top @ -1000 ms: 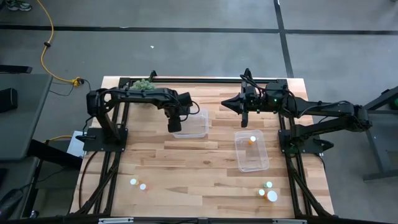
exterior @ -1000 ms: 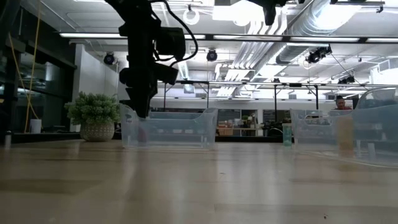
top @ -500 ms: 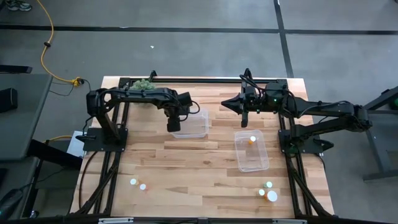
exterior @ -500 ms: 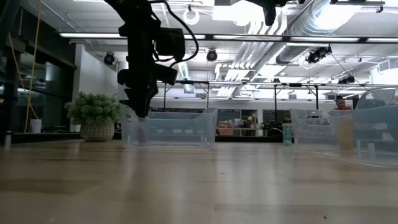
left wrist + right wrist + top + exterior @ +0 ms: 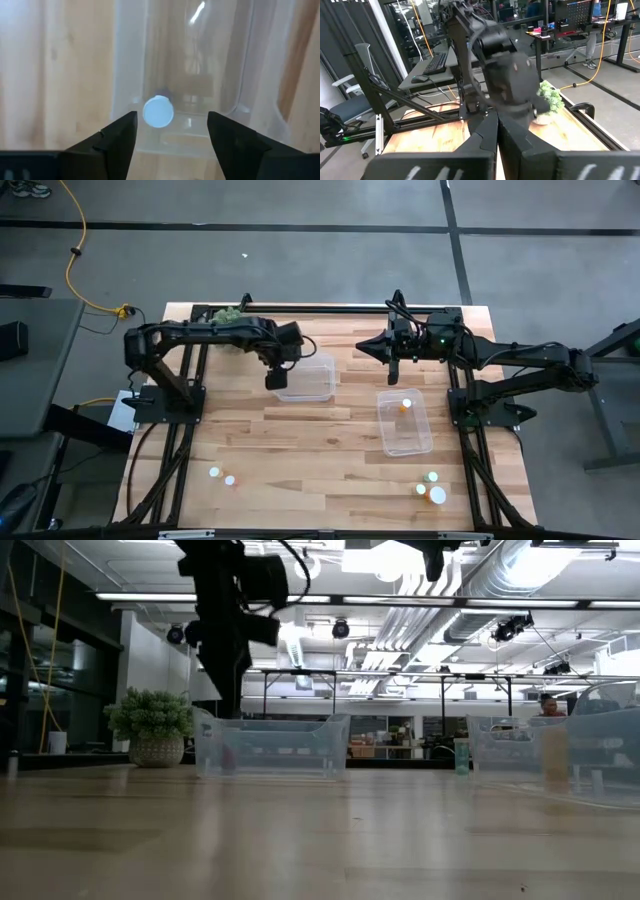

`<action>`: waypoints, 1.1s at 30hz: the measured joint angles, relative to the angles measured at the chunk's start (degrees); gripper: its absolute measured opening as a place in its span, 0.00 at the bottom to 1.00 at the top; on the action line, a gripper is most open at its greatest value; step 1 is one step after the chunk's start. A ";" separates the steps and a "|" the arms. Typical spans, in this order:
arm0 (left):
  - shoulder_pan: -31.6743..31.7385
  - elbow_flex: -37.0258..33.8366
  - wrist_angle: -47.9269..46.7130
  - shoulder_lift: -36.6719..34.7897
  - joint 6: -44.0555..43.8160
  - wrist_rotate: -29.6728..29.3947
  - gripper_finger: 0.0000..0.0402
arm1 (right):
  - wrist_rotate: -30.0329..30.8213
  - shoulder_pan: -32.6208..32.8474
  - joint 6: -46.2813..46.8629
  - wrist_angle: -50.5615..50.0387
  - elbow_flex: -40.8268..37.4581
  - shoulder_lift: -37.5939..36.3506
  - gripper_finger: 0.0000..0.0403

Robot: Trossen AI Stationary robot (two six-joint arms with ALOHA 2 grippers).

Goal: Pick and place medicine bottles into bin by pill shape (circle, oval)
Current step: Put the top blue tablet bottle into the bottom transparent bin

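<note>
My left gripper [image 5: 275, 379] hangs open, pointing down, above the left end of the left clear bin [image 5: 310, 378]. In the left wrist view a medicine bottle with a white cap [image 5: 158, 111] stands on the bin floor below my left gripper [image 5: 171, 117], clear of both fingers. My right gripper [image 5: 362, 347] is shut and points level toward the table's left, above the far middle. The right clear bin [image 5: 405, 423] holds one orange bottle [image 5: 406, 404]. Two bottles [image 5: 221, 476] stand near the front left, and three more [image 5: 431, 487] near the front right.
A green plant in a pot [image 5: 228, 313] stands at the far left edge, behind my left arm. The left bin stands in the table's far half, the right bin across the middle. Bare wood lies between them and the loose bottles near the front edge.
My left gripper has risen above the left bin's left end. Its fingertips stand wider apart than before, so it has opened.
</note>
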 joint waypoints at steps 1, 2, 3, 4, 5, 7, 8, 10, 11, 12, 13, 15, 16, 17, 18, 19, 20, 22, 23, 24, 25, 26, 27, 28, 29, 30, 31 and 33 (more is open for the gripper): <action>0.02 0.00 0.06 -1.25 0.00 -0.15 0.58 | 0.02 0.00 0.00 -0.03 0.00 0.00 0.00; 0.02 0.00 0.30 -2.61 -0.04 -0.24 0.58 | 0.00 0.00 0.00 -0.04 0.00 0.00 0.00; 0.02 0.17 0.37 -4.02 -0.34 -0.25 0.59 | 0.02 0.00 0.00 -0.04 0.00 0.00 0.00; 0.02 0.46 0.38 -5.41 -0.81 -0.24 0.59 | 0.00 0.00 -0.02 -0.04 0.00 0.00 0.00; 0.02 0.87 0.40 -6.88 -1.48 -0.26 0.58 | 0.00 -0.01 -0.19 -0.04 0.00 0.00 0.00; 0.03 1.89 1.38 -10.01 -3.45 0.23 0.58 | 0.00 0.00 -0.22 -0.04 0.00 0.00 0.00; 0.04 2.10 2.83 -11.79 -4.70 1.32 0.58 | 0.00 0.00 -0.22 -0.06 0.00 0.00 0.00; 0.04 1.79 8.09 -15.45 -8.30 4.71 0.58 | 0.00 0.00 -0.24 -0.04 0.00 0.00 0.00; 0.04 1.27 11.80 -17.42 -10.52 6.06 0.58 | 0.00 0.00 -0.23 -0.04 0.00 0.00 0.00; -0.01 0.42 16.03 -19.57 -12.62 7.07 0.58 | 0.00 0.00 -0.19 -0.04 0.00 0.00 0.00; -0.18 -0.56 20.44 -21.58 -14.50 7.88 0.58 | 0.00 0.00 -0.17 -0.05 0.00 0.00 0.00; -0.90 -3.41 30.26 -25.34 -17.13 8.82 0.58 | 0.00 0.00 -0.15 -0.04 0.00 0.00 0.00; -1.34 -5.29 35.68 -27.02 -18.38 8.97 0.58 | 0.00 -0.02 -0.12 -0.04 0.00 0.00 0.00; -1.84 -7.53 41.04 -28.70 -19.61 9.01 0.58 | 0.00 0.00 -0.03 -0.04 0.00 0.00 0.00; -2.30 -9.97 46.76 -30.27 -20.60 9.03 0.58 | 0.00 -0.01 -0.01 -0.04 0.00 0.00 0.00; -2.82 -12.46 52.57 -31.67 -21.70 9.03 0.58 | 0.00 -0.01 -0.02 -0.04 0.00 0.00 0.00; -3.32 -15.16 57.87 -32.92 -22.62 9.03 0.58 | 0.00 0.00 -0.01 -0.04 0.00 0.00 0.00; -4.24 -20.31 66.74 -34.92 -24.13 8.74 0.58 | 0.00 -0.02 0.00 0.00 0.00 0.00 0.00; -4.60 -22.69 70.00 -35.74 -24.83 8.34 0.58 | 0.00 -0.02 0.00 0.02 0.00 0.00 0.00; -5.11 -24.81 73.00 -36.32 -25.04 7.73 0.58 | -0.01 -0.02 -0.01 0.03 0.00 0.00 0.00; -5.69 -26.45 75.68 -36.82 -25.08 6.95 0.58 | -0.02 -0.01 -0.01 0.04 0.00 0.00 0.00; -6.30 -27.74 77.55 -37.30 -24.92 5.94 0.58 | -0.02 -0.02 -0.02 0.04 0.00 0.00 0.00; -6.75 -28.73 78.90 -37.72 -24.38 5.09 0.58 | 0.00 0.00 -0.02 0.04 0.00 0.00 0.00; -7.02 -29.45 79.63 -38.03 -23.53 4.36 0.58 | -0.02 -0.01 -0.02 0.07 0.00 0.00 0.00; -7.24 -29.85 79.80 -38.13 -22.64 3.80 0.58 | -0.02 -0.01 -0.02 0.07 0.00 0.00 0.00; -7.26 -30.00 79.75 -38.11 -21.61 3.56 0.58 | -0.02 -0.02 -0.01 0.07 0.00 0.00 0.00; -7.26 -30.03 79.53 -38.07 -20.75 3.45 0.58 | -0.02 0.00 -0.02 0.07 0.00 0.00 0.00; -7.23 -30.03 79.66 -38.06 -19.56 3.21 0.58 | -0.02 -0.02 -0.02 0.07 0.00 0.00 0.00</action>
